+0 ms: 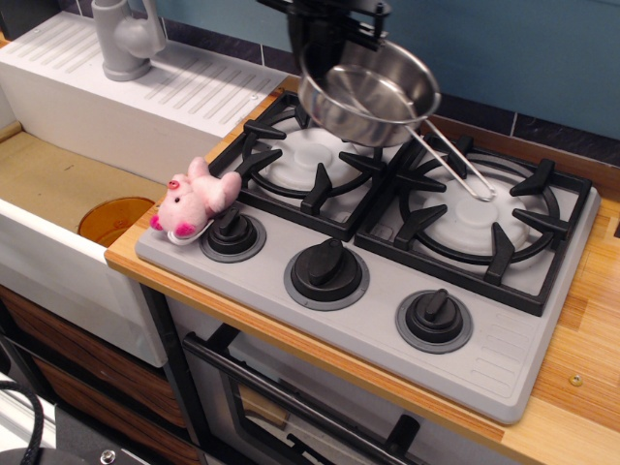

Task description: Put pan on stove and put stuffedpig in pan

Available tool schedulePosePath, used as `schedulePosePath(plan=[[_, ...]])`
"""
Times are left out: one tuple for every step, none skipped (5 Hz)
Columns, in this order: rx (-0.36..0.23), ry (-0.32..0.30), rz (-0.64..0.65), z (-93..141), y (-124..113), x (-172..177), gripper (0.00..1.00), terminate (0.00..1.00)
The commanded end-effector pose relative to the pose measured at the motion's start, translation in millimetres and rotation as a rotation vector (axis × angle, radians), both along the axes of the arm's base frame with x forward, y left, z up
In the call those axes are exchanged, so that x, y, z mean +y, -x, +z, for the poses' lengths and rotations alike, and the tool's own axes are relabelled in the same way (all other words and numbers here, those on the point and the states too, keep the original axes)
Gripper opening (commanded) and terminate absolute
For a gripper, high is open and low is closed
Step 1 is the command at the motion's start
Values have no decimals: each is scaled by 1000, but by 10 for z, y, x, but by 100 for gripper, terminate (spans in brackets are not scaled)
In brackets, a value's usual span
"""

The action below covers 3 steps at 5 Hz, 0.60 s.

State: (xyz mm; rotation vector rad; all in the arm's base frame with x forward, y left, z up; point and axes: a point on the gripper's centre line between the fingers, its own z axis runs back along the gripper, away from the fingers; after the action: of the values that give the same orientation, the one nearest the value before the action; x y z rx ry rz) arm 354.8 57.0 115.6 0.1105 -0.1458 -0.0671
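Above the stove [407,320], in the one view we had, we held the pan [366,92] in the air over the back of the left burner grate [308,162], tilted, its wire-loop handle [450,165] slanting down toward the right burner grate [481,215] without clearly touching it. Our gripper [325,44] pinched the pan's far rim, though the fingers themselves were mostly hidden behind the steel wall and the top edge of the frame. The stuffedpig [193,202] lay at the stove's front left corner, leaning against the leftmost knob [232,232], well apart from the pan. We judged the pan stiff, light and slick, so a rim pinch could let it swing or slip, and it would want a level set-down centred on a grate to sit steady. The pig looked soft and very light; we reckoned it best taken across its plump body, where it would squash and hold, rather than by a foot or ear. The pan was not yet on the stove, and the pig was untouched. Left of the stove sat the white sink [58,252] and tap [126,39].
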Motion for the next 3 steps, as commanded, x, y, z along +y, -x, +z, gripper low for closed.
schedulePosePath(plan=[[-111,-3,-21,261,-126,256,0,0],[-115,11,-33,183,-172,359,0,0],[-118,23,-37,110,-191,433,0,0]])
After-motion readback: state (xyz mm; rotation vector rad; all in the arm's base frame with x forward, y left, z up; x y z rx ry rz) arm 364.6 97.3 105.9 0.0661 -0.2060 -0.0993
